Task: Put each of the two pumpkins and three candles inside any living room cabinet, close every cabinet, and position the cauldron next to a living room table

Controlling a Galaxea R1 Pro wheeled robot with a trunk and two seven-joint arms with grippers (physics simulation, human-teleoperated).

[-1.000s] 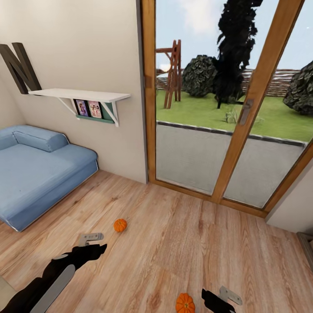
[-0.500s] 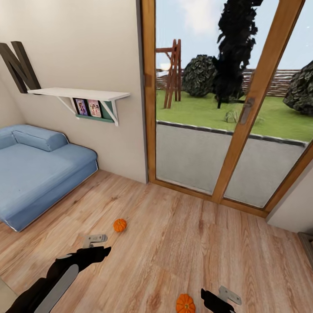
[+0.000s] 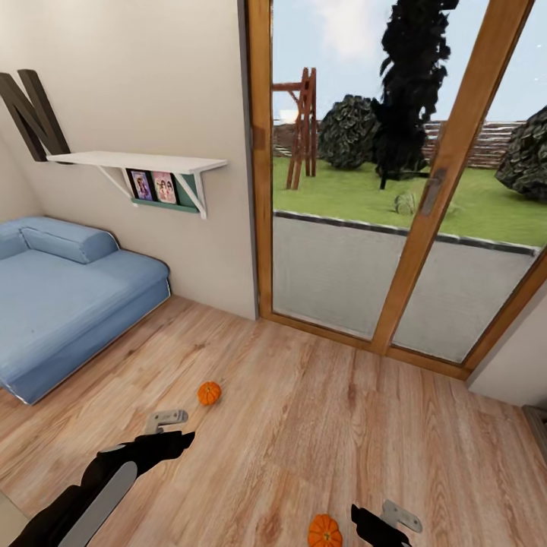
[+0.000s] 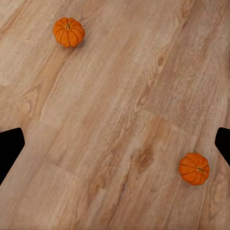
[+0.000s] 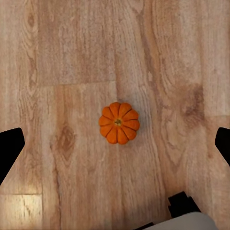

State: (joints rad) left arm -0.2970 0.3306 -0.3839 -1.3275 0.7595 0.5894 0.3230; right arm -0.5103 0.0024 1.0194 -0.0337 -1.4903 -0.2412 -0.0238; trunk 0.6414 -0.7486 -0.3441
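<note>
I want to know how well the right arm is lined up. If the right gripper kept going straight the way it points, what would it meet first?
Probably the pumpkin on the wooden floor: it lies centred between the right gripper's open fingers.

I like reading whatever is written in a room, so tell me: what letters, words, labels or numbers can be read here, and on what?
"N": a big dark letter mounted on the wall above the white shelf.
The two small pictures under the shelf are too small and blurred to tell whether they carry any words.
Nothing is written on the pumpkins, the sofa or the glass door.
</note>
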